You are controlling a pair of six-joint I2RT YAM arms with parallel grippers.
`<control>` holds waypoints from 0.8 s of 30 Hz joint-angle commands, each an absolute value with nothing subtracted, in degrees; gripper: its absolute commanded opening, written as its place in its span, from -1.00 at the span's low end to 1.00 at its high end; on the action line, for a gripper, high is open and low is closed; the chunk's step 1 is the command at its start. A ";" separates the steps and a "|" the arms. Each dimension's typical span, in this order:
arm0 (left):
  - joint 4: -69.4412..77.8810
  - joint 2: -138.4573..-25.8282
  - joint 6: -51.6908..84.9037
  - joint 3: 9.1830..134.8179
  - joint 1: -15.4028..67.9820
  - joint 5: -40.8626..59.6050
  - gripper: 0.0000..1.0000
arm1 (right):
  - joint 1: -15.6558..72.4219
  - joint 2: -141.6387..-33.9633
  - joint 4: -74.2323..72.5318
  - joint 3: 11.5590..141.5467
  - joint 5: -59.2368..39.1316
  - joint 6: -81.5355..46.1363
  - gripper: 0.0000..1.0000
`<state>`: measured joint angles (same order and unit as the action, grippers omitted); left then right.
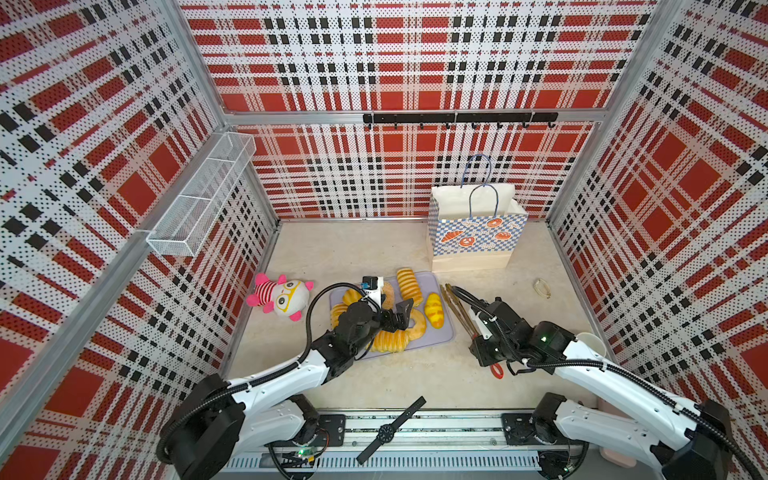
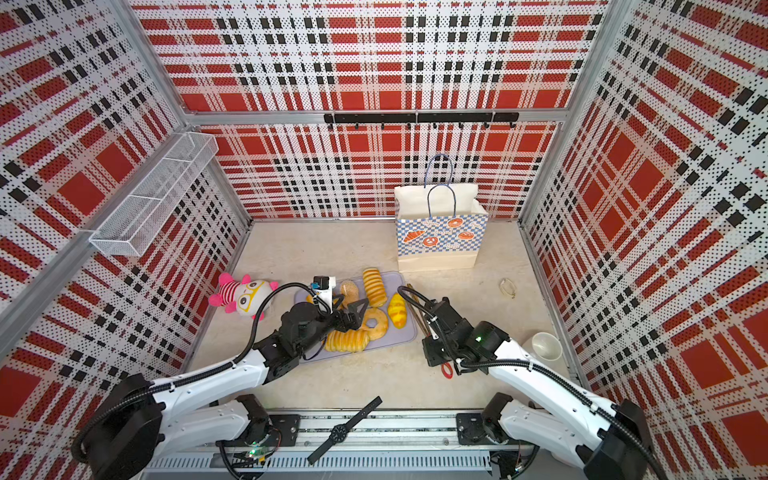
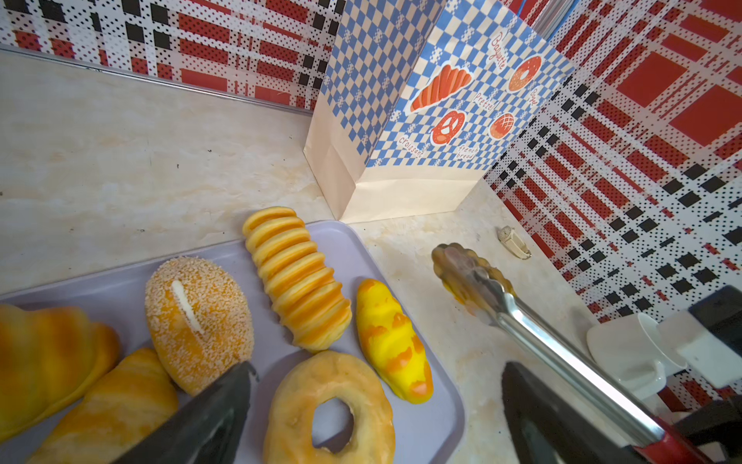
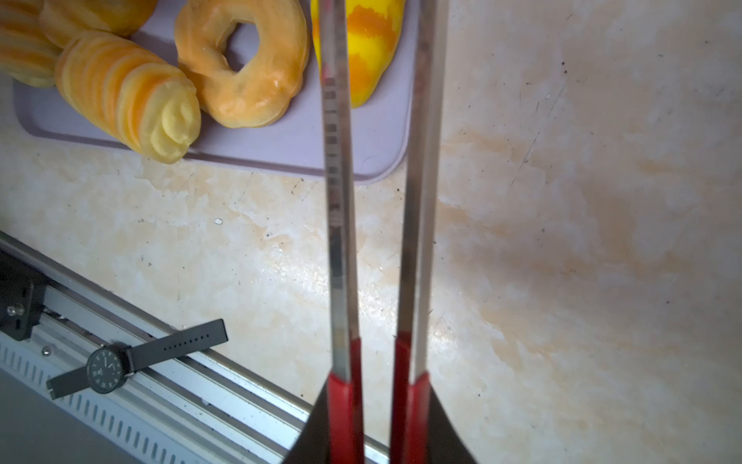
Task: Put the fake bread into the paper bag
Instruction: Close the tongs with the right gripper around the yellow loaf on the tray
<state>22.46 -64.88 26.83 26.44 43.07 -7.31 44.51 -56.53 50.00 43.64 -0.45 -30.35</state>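
Hovering left gripper (image 3: 377, 367): our jaws are spread wide above the tray (image 3: 100, 289). One finger (image 3: 208, 413) sits over the near end of the seeded bun (image 3: 198, 317), and the ring doughnut (image 3: 289, 401) shows between the two fingers.
Right gripper (image 4: 377, 442): we have the jaws closed on the red handles of the tongs (image 4: 337, 201). The metal arms reach toward the far side, with their tips just right of the tray, beside the yellow loaf (image 3: 391, 341).
Fake bread (image 1: 409, 286): every piece we see lies on the lilac tray at the middle of the table (image 1: 353, 249). A ridged loaf (image 3: 297, 277) lies at the far edge.
Paper bag (image 1: 473, 237): it stands upright at the far right with its mouth open, just beyond the tray's far right corner.
Plush doll (image 1: 280, 295): it lies on the table left of the tray.
Cup (image 1: 590, 343): it is white and sits at the near right, beside our right arm.
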 commanded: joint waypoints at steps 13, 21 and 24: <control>23.04 -66.61 27.24 29.09 43.59 -2.07 0.96 | 45.60 -59.28 54.87 48.11 -1.80 -33.27 -0.37; 23.03 -66.62 27.39 29.18 43.86 -2.05 0.96 | 47.12 -61.19 56.03 49.36 -2.11 -33.87 -0.36; 22.95 -66.87 27.65 29.27 43.81 -2.37 0.96 | 48.61 -62.13 55.98 49.15 -1.70 -34.51 -0.36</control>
